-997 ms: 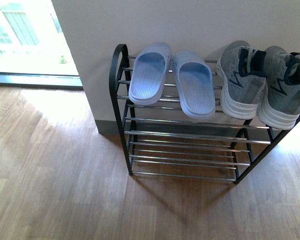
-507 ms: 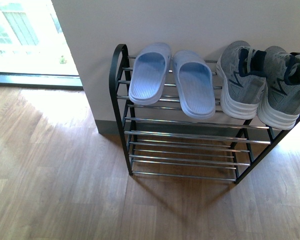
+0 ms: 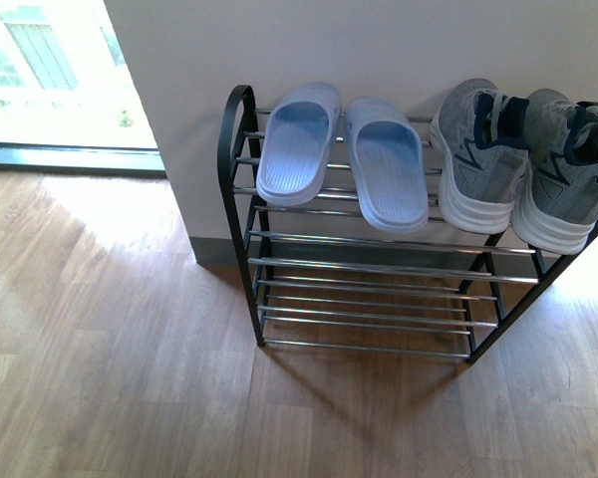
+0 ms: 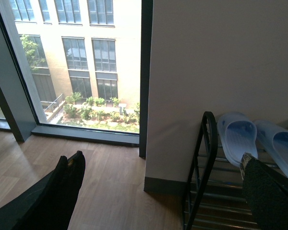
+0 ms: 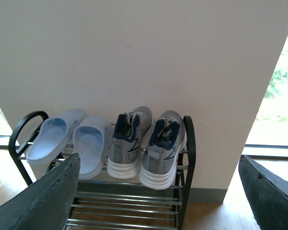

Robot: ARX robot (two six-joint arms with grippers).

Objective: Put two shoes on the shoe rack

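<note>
Front view: both pairs are placed on the top tier of the shoe rack (image 3: 241, 179), pale blue slides (image 3: 344, 154) left of grey sneakers (image 3: 518, 159). Both grippers' fingers are spread apart, nothing held.

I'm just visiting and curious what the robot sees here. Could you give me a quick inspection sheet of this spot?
Surface: wooden floor, bare where visible.
Job's things: pale blue slides and grey sneakers side by side on the top tier of the shoe rack; lower tiers hold nothing.
Clutter: nothing seen.
Grippers: left gripper and right gripper both have jaws wide apart, holding nothing, away from the rack.
Cables: nothing seen.
Surroundings: white wall behind the rack; window facing a building and plants.
</note>
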